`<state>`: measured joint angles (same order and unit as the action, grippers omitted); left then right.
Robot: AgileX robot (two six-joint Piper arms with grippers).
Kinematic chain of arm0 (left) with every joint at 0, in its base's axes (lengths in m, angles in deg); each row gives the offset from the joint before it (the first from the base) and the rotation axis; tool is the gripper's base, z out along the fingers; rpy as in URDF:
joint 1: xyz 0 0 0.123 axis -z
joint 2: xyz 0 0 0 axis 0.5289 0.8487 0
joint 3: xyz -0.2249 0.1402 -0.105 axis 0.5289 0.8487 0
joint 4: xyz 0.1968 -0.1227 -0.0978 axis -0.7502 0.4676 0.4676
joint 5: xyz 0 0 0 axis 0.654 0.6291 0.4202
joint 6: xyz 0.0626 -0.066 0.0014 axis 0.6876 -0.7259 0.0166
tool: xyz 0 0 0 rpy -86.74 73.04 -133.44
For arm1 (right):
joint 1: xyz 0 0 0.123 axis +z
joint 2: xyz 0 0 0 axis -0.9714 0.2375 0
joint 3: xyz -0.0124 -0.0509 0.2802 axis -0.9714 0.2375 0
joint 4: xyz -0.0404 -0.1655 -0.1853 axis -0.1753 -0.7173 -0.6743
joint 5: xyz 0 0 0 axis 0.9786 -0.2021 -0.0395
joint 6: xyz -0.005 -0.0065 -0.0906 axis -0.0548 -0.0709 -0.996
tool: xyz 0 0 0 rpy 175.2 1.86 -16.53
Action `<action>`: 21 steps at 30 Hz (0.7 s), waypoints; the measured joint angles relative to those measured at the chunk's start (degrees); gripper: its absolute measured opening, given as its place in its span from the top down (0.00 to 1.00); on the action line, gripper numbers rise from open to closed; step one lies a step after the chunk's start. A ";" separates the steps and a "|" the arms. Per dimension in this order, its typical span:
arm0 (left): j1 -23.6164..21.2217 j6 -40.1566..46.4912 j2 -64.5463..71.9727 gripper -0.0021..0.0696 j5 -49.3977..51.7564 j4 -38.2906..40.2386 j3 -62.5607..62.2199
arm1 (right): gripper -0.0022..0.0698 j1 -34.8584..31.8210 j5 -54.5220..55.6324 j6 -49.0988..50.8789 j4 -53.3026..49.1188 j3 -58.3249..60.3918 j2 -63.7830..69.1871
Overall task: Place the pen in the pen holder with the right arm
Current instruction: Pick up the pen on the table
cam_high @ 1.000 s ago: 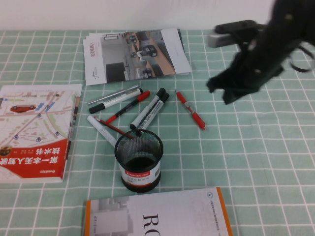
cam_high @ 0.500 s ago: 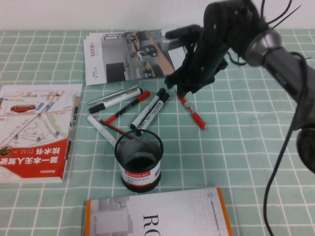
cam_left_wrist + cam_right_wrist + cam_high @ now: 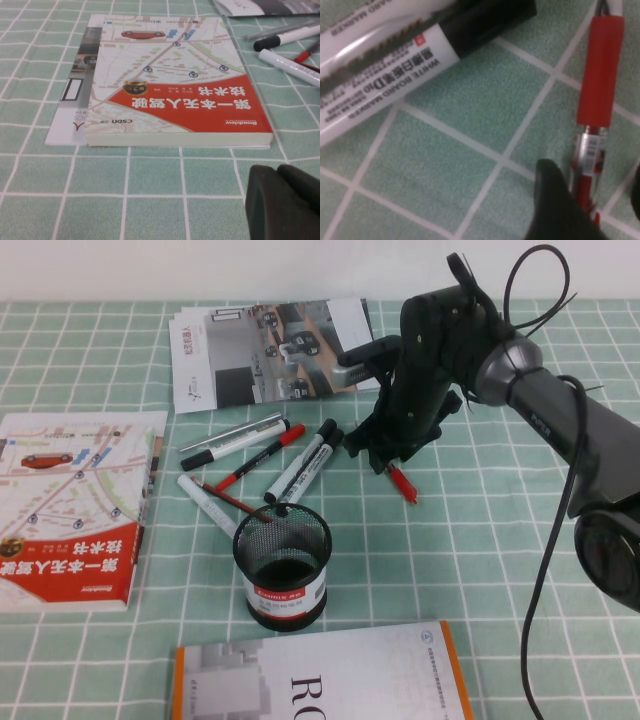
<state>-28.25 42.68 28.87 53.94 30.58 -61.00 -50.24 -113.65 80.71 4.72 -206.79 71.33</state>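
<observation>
Green checked cloth [image 3: 480, 540]: right gripper [image 3: 385, 455] jaws spread astride the red pen [image 3: 592, 150] (silver-banded); left gripper [image 3: 285, 202] unreadable.

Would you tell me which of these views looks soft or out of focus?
High view: sharp, evenly lit, the right gripper over the pen. Right wrist view: close and soft; the whiteboard marker's lettering is readable. Left wrist view: the left gripper is a dark blur, the book readable.

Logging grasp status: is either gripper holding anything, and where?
Nothing held. Right gripper open over the red pen; left gripper empty near the book.
</observation>
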 joint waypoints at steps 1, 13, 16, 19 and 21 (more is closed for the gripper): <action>0.00 0.00 0.00 0.98 0.00 0.00 0.00 | 0.55 0.00 0.00 -0.31 -0.10 0.00 0.09; 0.00 0.00 0.00 0.98 0.00 0.00 0.00 | 0.62 0.00 -0.15 -1.29 0.13 -0.48 0.73; 0.00 0.00 0.00 0.98 0.00 0.00 0.00 | 0.70 0.00 -0.15 -1.29 0.36 -0.48 0.73; 0.00 0.00 0.00 0.98 0.00 0.00 0.00 | 0.78 0.00 -0.15 -1.29 0.63 -0.48 0.73; 0.00 0.00 0.00 0.98 0.00 0.00 0.00 | 0.83 0.00 -0.15 -1.29 0.75 -0.48 0.73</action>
<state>-28.25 42.68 28.87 53.94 30.58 -61.00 -50.24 -113.79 79.42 5.47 -207.27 72.06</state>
